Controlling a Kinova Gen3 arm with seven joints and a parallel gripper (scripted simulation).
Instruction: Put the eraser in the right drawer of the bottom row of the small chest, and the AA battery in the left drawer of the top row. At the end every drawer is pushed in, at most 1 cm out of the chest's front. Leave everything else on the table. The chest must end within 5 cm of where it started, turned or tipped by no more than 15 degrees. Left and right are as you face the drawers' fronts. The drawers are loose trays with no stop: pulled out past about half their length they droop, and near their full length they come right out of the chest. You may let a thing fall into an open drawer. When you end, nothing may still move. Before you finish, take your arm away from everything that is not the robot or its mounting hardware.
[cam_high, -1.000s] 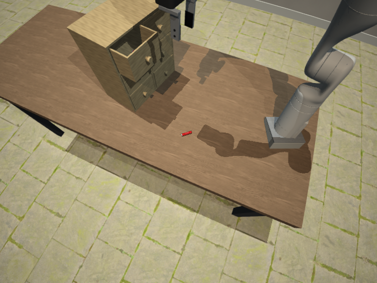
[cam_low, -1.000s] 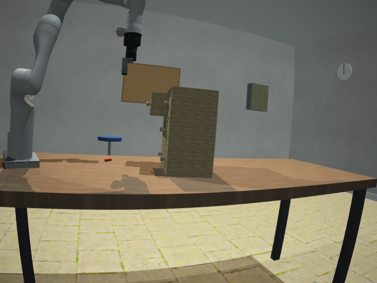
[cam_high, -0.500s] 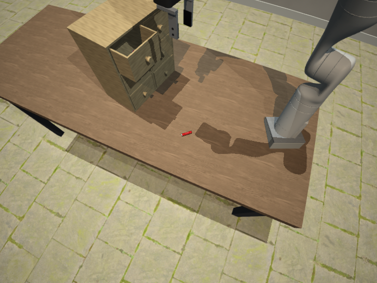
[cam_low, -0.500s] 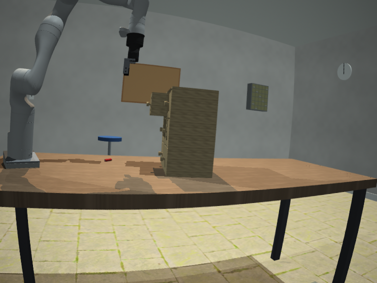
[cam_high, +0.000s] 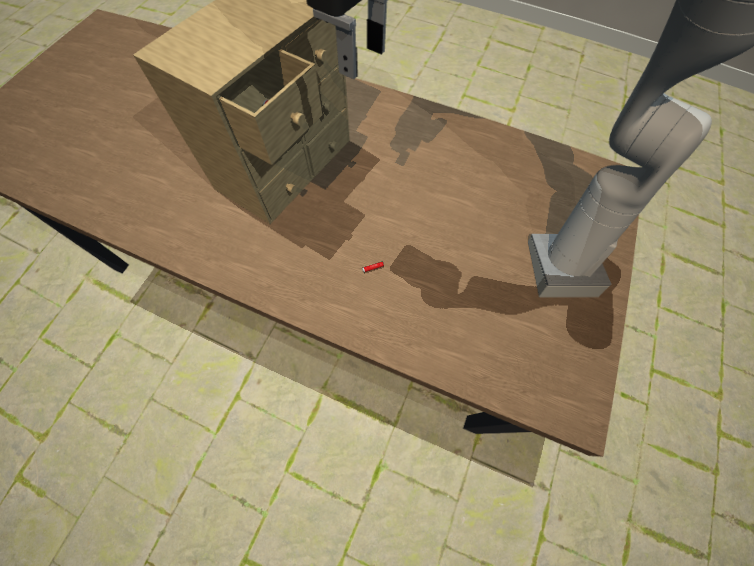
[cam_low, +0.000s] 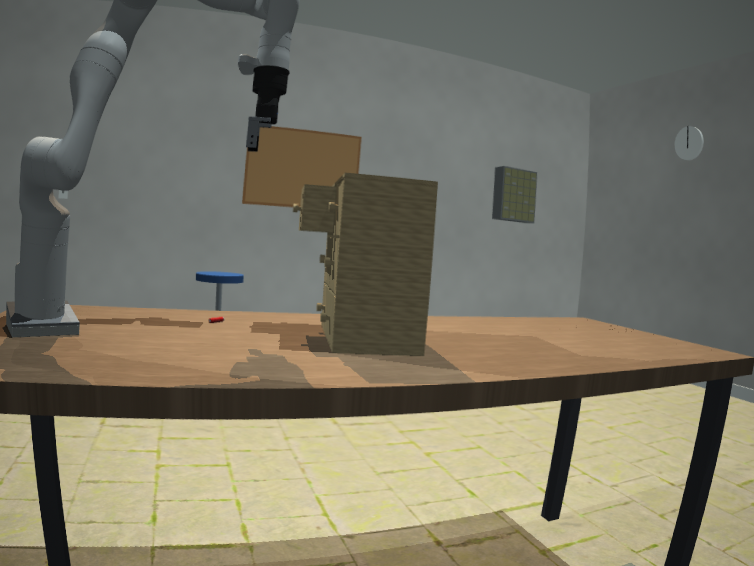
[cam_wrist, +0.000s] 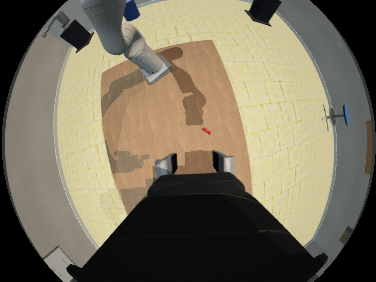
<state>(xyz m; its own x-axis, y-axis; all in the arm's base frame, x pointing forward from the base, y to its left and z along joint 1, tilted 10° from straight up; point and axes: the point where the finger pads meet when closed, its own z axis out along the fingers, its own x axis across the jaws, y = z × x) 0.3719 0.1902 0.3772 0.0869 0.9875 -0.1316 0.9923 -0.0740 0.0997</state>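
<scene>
Red AA battery (cam_high: 373, 266) on table, well below open gripper (cam_high: 361, 43)

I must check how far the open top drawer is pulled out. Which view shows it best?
The top view: the open top-left drawer shows its inside and front knob. The exterior view shows only its side sticking out of the chest. The wrist view does not show it.

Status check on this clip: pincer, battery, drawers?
Pincer open, empty, high beside the chest. Top-left drawer pulled out. Red battery lying on the table, untouched. Eraser not seen. Path down to battery open.
</scene>
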